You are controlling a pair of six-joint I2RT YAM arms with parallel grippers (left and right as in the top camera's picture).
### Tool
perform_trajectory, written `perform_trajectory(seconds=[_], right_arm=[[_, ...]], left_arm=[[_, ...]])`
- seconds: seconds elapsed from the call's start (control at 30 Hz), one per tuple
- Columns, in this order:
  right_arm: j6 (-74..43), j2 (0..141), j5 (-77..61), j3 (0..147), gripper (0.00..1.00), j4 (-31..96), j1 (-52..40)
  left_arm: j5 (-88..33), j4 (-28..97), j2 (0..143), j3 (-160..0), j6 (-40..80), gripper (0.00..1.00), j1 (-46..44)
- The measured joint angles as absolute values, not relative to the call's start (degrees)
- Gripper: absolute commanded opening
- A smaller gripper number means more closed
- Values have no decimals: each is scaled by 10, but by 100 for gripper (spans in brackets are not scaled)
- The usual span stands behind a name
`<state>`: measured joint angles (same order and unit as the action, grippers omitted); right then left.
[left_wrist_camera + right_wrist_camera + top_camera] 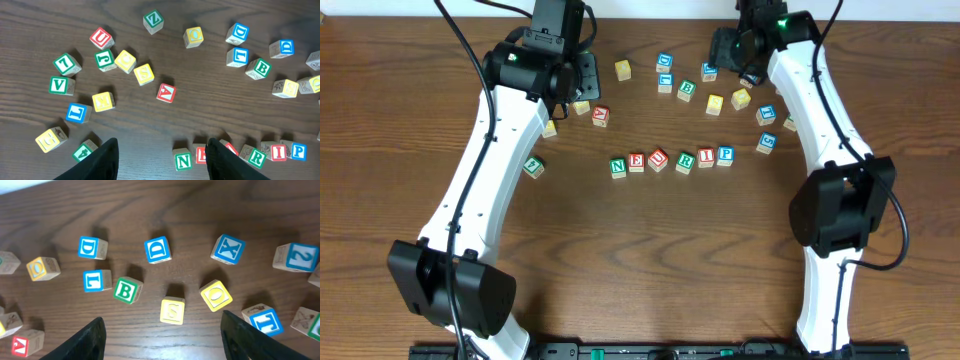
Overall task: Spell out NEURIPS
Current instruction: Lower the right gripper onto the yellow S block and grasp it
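White arm links (492,165), black joint housings (455,287), looping black cables (898,215), matte black left end effector (161,150)

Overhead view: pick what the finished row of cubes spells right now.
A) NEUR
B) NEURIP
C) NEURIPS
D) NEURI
B: the row reads N, E, U, R, I, P and ends at the blue P, with bare table after it.

Bright, even light; soft short shadows.
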<state>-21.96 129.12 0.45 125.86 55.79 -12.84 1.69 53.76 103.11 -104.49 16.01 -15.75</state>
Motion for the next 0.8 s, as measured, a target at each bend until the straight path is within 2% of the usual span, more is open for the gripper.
perform_trajectory(seconds=[0.8], right_arm=[[-230,1346,16,1259,64,509,-138]], left_arm=[[17,538,1031,-1045,160,55,-157]])
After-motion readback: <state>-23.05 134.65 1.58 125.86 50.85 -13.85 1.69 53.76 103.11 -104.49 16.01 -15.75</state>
